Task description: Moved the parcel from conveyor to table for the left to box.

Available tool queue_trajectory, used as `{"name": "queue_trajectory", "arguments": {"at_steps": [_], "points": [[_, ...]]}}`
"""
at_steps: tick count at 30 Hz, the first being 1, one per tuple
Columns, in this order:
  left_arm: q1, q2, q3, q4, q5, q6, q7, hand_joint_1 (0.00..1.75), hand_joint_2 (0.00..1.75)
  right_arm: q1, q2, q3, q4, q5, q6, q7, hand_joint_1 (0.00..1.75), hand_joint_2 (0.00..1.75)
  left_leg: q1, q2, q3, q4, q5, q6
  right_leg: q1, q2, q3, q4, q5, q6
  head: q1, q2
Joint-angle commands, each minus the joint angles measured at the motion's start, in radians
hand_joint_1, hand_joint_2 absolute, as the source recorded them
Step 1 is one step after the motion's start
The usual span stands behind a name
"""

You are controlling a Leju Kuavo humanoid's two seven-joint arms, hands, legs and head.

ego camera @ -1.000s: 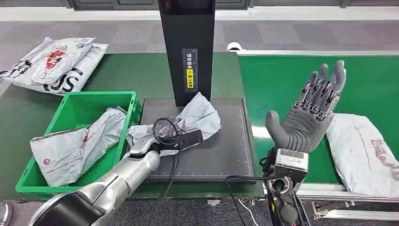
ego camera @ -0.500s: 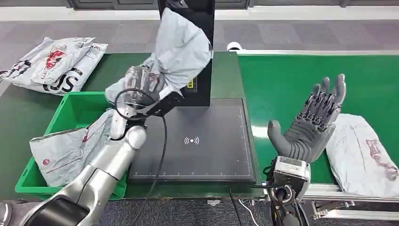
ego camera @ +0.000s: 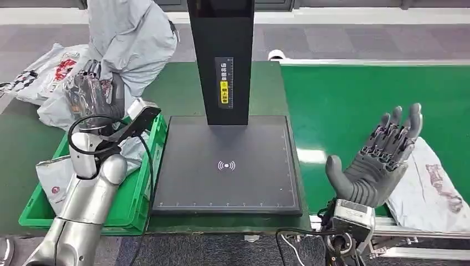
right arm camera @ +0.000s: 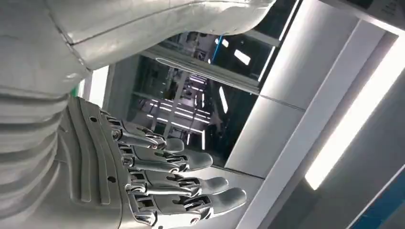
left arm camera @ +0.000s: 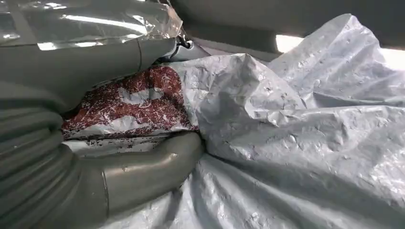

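Parcel in transit: crumpled grey plastic mailer bag (ego camera: 133, 39) is held aloft at about 10 o'clock of the head view, above the far end of the green plastic crate (ego camera: 141, 183) and over the dark green table (ego camera: 177, 83). Left hand (ego camera: 94, 97) grips its lower edge; the left wrist view shows the grey thumb (left arm camera: 143, 171) pressed against the wrinkled film beside a red printed patch, fingers clamped on the bag. Judgement: it hangs high so the loose film clears the crate rim before release, and the boxing step is underway, not finished.

Right hand (ego camera: 379, 160) hovers at 4 o'clock over the near edge of the green conveyor belt (ego camera: 354, 94), palm up, fingers spread apart, holding nothing. A second grey mailer (ego camera: 438, 183) lies on the belt just beside it, not touched; probably the hand waits there for the next pick.

Black scanner pad (ego camera: 227, 166) with its black upright post (ego camera: 221, 55) sits at centre, bare. One grey mailer (ego camera: 61, 177) already lies in the crate.
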Motion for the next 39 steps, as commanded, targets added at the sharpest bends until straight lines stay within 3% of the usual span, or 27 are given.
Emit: {"name": "queue_trajectory", "arguments": {"at_steps": [1,9,26,27,28,39], "points": [[0.104,0.048,0.126,0.031,-0.141,-0.019,0.095,1.75,1.75,0.001,0.014,-0.066,-0.006,0.011,0.003,0.015,0.00,1.75,-0.001,0.004,0.004,-0.003,0.000,0.000,-0.001,0.003,0.002,-0.002,0.001,0.000,0.000,0.000],[0.234,0.025,0.191,0.132,-0.170,-0.166,0.127,1.75,1.75,-0.006,0.003,-0.059,-0.001,0.020,0.003,0.031,0.00,1.75,-0.001,0.004,0.003,-0.002,-0.001,0.000,0.000,0.002,0.001,-0.002,0.000,-0.001,0.000,0.000],[0.200,0.007,0.161,0.301,-0.173,-0.328,0.153,1.75,1.75,-0.030,-0.009,-0.040,0.024,0.006,0.003,0.030,0.00,1.75,0.000,0.001,0.002,-0.002,0.000,0.000,0.000,-0.001,0.001,-0.002,0.000,-0.001,0.000,0.000],[0.195,0.001,0.171,0.312,-0.153,-0.335,0.159,1.48,1.75,-0.039,-0.010,-0.037,0.031,0.008,0.003,0.035,0.00,1.75,0.000,0.001,0.002,-0.003,0.001,0.000,0.001,-0.002,0.002,-0.003,0.000,-0.001,0.000,0.000],[0.190,0.005,0.163,0.326,-0.159,-0.340,0.158,0.00,1.75,-0.047,-0.011,-0.034,0.039,0.009,0.003,0.038,0.00,1.75,0.000,0.001,0.002,-0.002,0.000,0.000,0.000,-0.001,0.001,-0.002,0.000,-0.001,0.000,0.000],[0.199,-0.018,0.163,0.292,-0.074,-0.249,0.151,0.00,1.75,-0.059,-0.015,-0.021,0.070,-0.008,0.003,0.027,0.00,1.75,0.000,0.002,0.004,-0.003,0.001,0.000,0.001,-0.001,0.003,-0.003,0.001,-0.001,0.000,0.000]]}}
